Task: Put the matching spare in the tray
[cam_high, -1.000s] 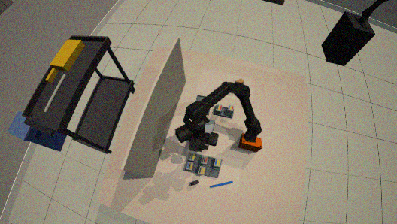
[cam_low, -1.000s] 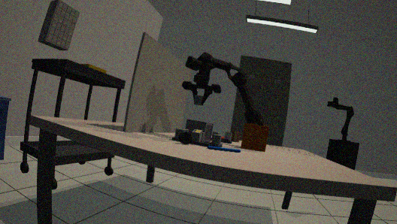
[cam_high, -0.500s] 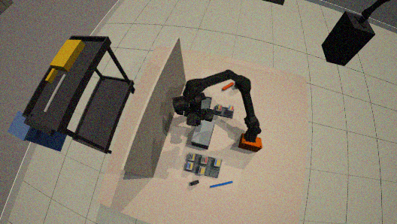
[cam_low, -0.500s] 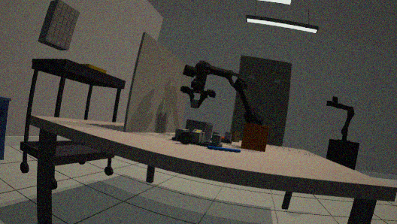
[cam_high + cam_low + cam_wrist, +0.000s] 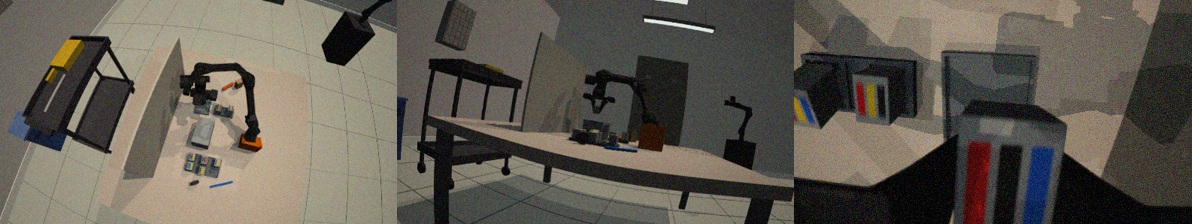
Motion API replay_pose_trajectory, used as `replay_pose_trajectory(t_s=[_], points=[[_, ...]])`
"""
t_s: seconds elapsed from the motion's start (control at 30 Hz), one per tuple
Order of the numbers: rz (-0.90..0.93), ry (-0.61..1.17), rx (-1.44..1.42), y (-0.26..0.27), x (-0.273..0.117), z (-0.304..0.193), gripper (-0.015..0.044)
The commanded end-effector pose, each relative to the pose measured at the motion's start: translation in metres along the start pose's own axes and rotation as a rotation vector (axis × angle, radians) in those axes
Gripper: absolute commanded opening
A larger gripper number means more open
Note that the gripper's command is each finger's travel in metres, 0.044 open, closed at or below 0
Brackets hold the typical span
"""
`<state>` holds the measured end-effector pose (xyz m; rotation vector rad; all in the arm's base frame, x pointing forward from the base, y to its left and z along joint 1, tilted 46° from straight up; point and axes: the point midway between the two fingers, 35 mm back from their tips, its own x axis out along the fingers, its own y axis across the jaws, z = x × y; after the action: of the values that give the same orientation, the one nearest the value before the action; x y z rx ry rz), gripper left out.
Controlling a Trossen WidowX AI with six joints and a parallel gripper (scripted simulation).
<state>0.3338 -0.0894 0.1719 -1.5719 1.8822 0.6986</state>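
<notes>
claw [image 5: 1009, 200] clamped on red-black-blue striped spare [image 5: 1010, 165], above grey tray [image 5: 990, 92]

The arm [image 5: 248, 95] is rising from its orange base [image 5: 250, 143], standing nearly upright through its lower link, then bending at the elbow and reaching out level toward the upright panel side of the table. The wrist is turning downward at the far end, so the gripper [image 5: 599, 106] is pointing down, hanging well above the table top. Its jaws are clamping a spare [image 5: 1009, 165] with red, black and blue stripes, the dark fingers flanking it in the wrist view.
</notes>
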Motion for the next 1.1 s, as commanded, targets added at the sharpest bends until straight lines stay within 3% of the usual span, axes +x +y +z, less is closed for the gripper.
replay_pose_trajectory(t_s=[0.0,1.07], points=[[0.003,0.041,0.001,0.007,0.000,-0.037,0.0000],[0.004,0.039,0.001,0.004,0.017,-0.038,0.0000]])
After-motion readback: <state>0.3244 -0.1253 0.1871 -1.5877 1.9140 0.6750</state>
